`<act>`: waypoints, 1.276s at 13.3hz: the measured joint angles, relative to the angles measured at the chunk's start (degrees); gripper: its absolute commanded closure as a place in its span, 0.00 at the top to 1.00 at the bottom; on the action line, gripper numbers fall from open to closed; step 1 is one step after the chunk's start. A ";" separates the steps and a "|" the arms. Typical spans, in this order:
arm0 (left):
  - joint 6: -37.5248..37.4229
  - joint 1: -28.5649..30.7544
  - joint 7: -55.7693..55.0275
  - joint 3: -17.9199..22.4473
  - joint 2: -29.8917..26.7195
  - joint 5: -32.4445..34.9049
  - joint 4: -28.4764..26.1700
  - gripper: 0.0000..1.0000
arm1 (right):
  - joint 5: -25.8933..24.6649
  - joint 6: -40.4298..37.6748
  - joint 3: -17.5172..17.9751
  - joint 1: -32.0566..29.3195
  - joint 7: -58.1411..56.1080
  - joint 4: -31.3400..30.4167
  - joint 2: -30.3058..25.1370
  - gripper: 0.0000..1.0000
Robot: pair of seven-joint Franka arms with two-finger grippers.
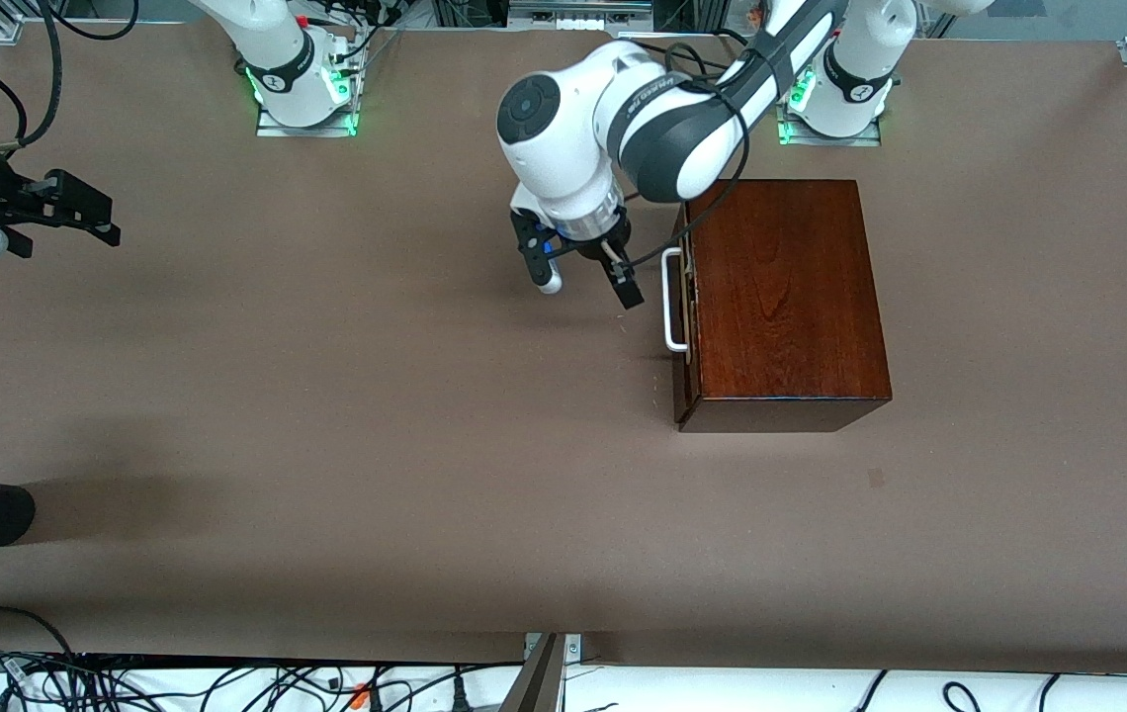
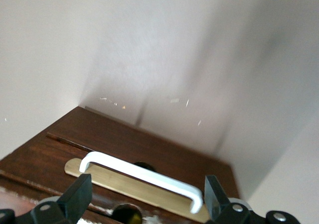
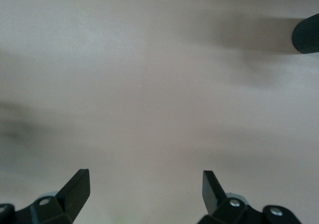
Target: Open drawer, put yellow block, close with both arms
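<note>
Left gripper point(image 1: 585, 280): spread, empty, hanging just in front of the white handle point(image 1: 672, 301) of the drawer point(image 1: 684, 326), no longer around it. Drawer: shut or nearly so in the mahogany box point(image 1: 786, 297). Right gripper point(image 1: 79, 213): spread, empty, waiting over bare surface point(image 1: 326, 415) at the right arm's end. Yellow block: not in view. Judged status: opening, placing and closing done; nothing remains.

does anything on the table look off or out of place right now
No yellow block shows in any view, as it has been put away. Nothing stands out: the drawer sits shut and square in its wooden box, with the left end effector open in front of the handle.
</note>
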 measured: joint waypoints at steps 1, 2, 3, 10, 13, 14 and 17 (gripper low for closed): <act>-1.08 0.31 -2.77 0.12 -0.97 -1.40 1.46 1.00 | 0.00 0.00 -0.01 0.00 0.00 0.00 0.00 1.00; -2.77 0.75 -5.05 0.34 -2.54 -2.15 2.52 1.00 | 0.00 -0.01 -0.01 -0.01 0.00 0.00 0.00 1.00; -4.34 1.18 -7.19 0.55 -4.35 -2.32 3.11 1.00 | 0.00 -0.01 -0.01 -0.01 0.00 0.01 0.01 1.00; -8.81 14.89 -13.90 1.71 -16.75 -9.66 3.67 1.00 | 0.00 -0.04 -0.06 -0.03 0.00 0.01 0.04 1.00; -12.15 20.94 -14.75 1.86 -19.17 -11.13 3.63 1.00 | 0.00 -0.05 -0.07 -0.04 0.00 0.01 0.05 1.00; -12.86 23.11 -15.35 1.96 -19.74 -12.39 3.55 1.00 | 0.00 -0.05 -0.08 -0.04 0.00 0.01 0.04 1.00; -13.41 27.26 -15.82 6.77 -21.29 -17.83 2.55 1.00 | 0.00 -0.06 -0.08 -0.04 0.00 0.01 0.05 1.00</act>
